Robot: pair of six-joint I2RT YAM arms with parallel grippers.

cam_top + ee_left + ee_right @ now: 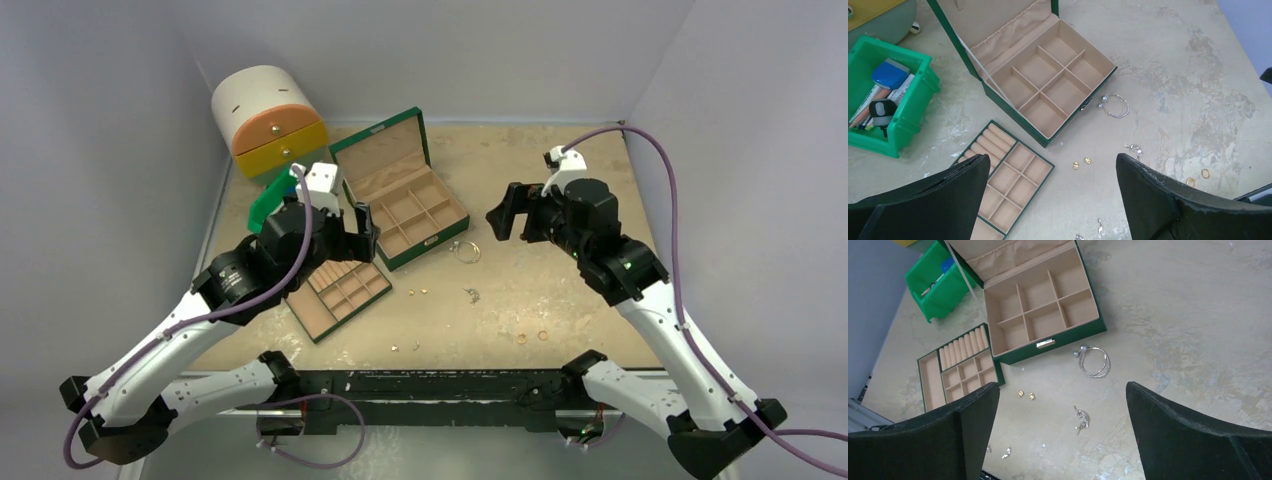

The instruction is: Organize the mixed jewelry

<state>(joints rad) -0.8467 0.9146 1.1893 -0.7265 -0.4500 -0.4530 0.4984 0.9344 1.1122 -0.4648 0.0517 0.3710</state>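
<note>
The mixed jewelry lies loose on the tabletop in front of an open green jewelry box [436, 236] and its removed tray [340, 295]. A thin silver hoop [466, 250] lies by the box's front. Two gold studs [420, 292] and a silver charm [471, 294] lie nearer, then two gold rings [532, 337] and small pieces [405, 347]. My left gripper [365, 232] hovers open over the tray and box edge, holding nothing. My right gripper [500, 215] hangs open to the right of the hoop. Between the right jaws I see the charm [1081, 419], the studs [1025, 395] and the hoop [1094, 361].
A green plastic bin [910, 117] with blue and wooden bits sits left of the box. Behind it stands a round white drawer unit [265, 120] with orange and yellow drawers. Grey walls close in the table on the left, back and right.
</note>
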